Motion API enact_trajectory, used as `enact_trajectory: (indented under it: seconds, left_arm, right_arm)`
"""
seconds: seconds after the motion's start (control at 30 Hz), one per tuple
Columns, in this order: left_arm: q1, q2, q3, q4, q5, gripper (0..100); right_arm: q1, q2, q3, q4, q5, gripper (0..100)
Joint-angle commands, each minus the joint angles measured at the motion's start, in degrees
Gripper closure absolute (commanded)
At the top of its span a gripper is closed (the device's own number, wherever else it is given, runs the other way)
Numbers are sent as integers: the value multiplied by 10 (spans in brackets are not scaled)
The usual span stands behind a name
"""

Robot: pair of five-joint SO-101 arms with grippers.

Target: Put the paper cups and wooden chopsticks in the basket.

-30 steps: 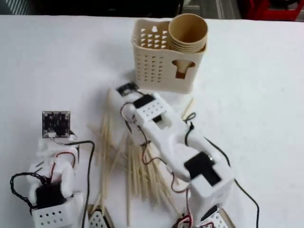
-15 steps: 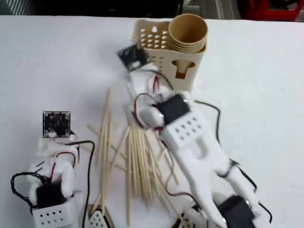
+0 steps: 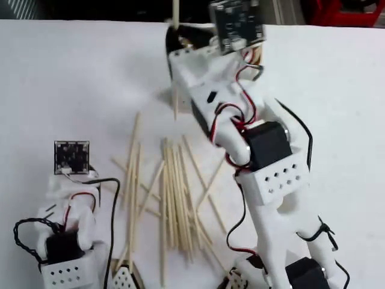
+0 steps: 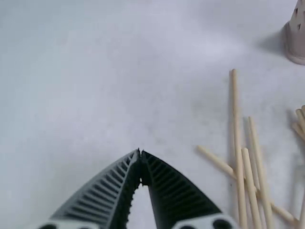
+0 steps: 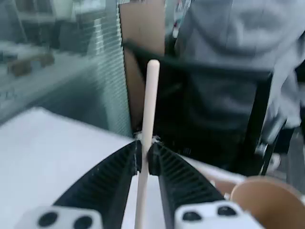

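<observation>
Snugly between the right fingers (image 5: 116, 174), one wooden chopstick (image 5: 151, 95).

Pale wooden chopsticks (image 3: 172, 192) scattered flat on table (image 3: 72, 78) — one chopstick (image 5: 152, 86) upright, clamped in right end effector (image 5: 144, 145).

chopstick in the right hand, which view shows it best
The right wrist view: the chopstick stands close up, pinched between the fingers of the right hand. The high view shows it as a thin stick running past that hand at the table's far side. The left wrist view has loose chopsticks lying on the table.
</observation>
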Motion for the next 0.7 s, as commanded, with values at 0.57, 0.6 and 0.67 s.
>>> enact_trajectory:
  seconds: [0.57,0.6,0.67]
  left_arm:
    - [-7,-7,-4,-2,-6,973]
    - [-7,-7,-4,-2,-6,973]
    - [-7,-7,-4,-2,-6,973]
  right_arm:
    - [92,195,-26,-373,1,981]
    - [92,206,-26,-374,1,981]
    - [92,228,-26,-375,1,981]
